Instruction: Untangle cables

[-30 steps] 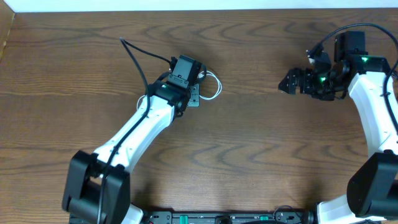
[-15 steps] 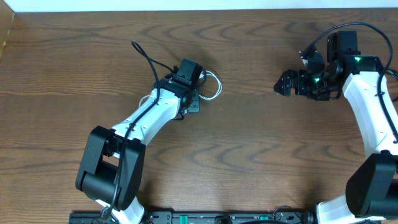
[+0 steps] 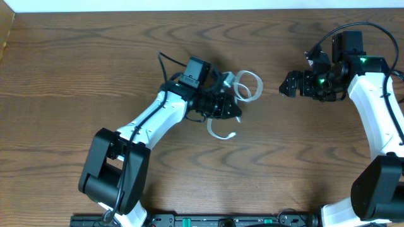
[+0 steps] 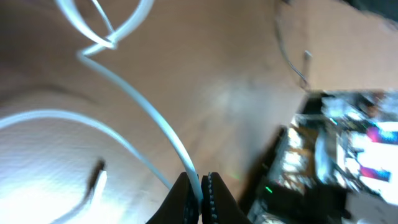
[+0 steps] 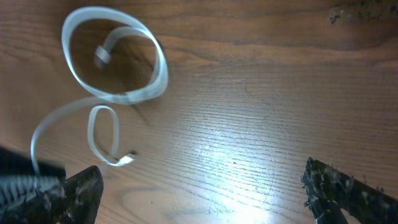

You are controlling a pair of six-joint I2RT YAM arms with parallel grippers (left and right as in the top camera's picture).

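My left gripper (image 3: 233, 111) is shut on the white cable (image 3: 251, 86) near mid-table. In the left wrist view the gripper (image 4: 201, 194) pinches the white cable (image 4: 144, 112) between closed tips, and the cord runs up and left to loops. The white cable's big loop (image 5: 161, 71) hangs above the wood, and a small loop with a plug (image 5: 127, 158) lies below it. A thin black cord (image 3: 165, 64) trails behind the left wrist; I cannot tell whether it is the black cable. My right gripper (image 3: 286, 86) stands open and empty to the right of the loops, also seen from its wrist (image 5: 202, 199).
The wooden table (image 3: 290, 157) spreads around both arms. A white wall edge (image 3: 189, 5) runs along the back. A dark rail with electronics (image 3: 221, 221) sits at the front edge. Thick black wires (image 3: 328, 38) arch over the right arm.
My left gripper has closed on the white cable and swung right, dragging its loops toward the table's middle. The black cord followed the wrist. The right gripper shifted slightly left, then held still.
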